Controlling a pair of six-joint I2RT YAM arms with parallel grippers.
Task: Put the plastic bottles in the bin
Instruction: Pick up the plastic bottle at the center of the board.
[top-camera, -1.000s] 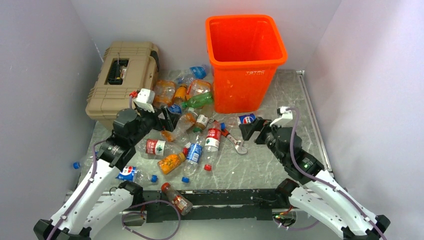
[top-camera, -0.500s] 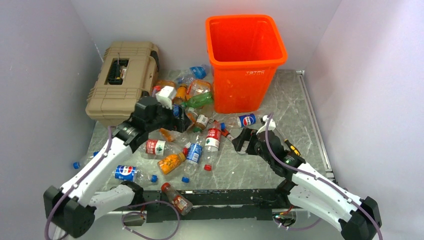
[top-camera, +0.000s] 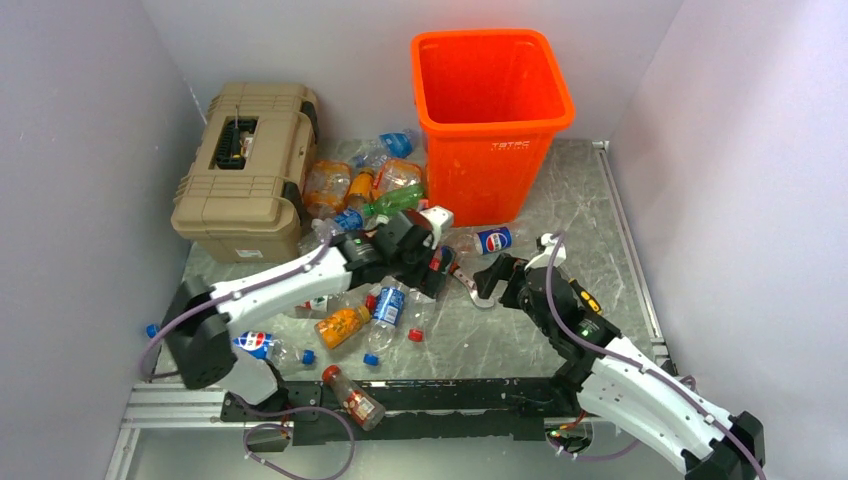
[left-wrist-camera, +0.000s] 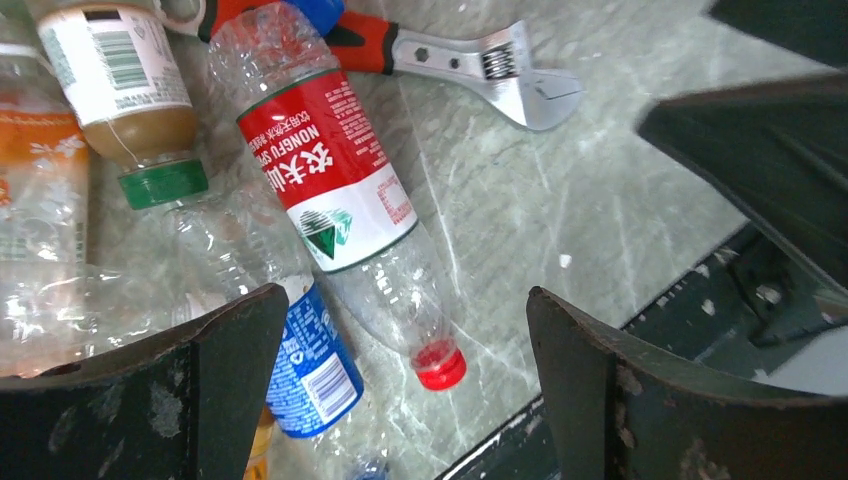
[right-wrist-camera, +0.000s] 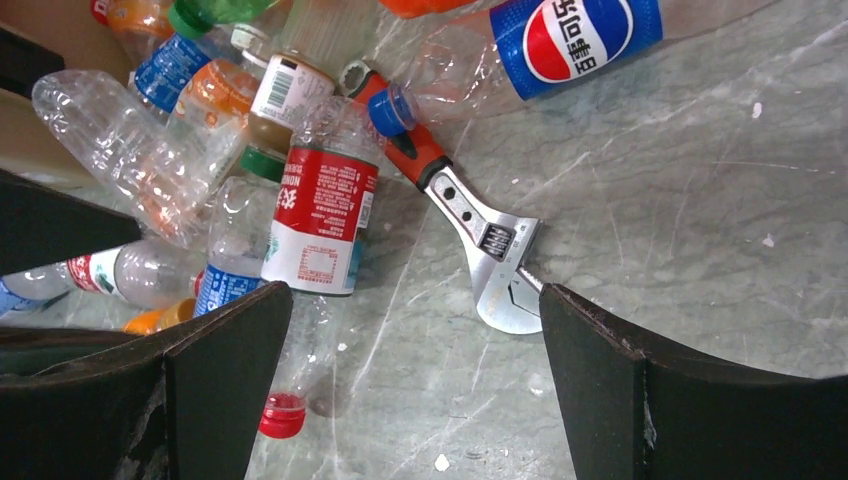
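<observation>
2 arms.
Left arm: stretched rightward to centre; left gripper jaws wide, empty.
Right arm: bent, reaching left; right gripper jaws wide, empty, seemingly angled down.

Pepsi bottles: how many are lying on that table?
2. One Pepsi bottle lies just in front of the orange bin; the other lies near the front, beside the left arm. More could be hidden in the pile or under the arm.

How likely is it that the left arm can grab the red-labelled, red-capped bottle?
Probably yes: the open left gripper hangs right above the red-labelled bottle, with nothing lying on it.
</observation>
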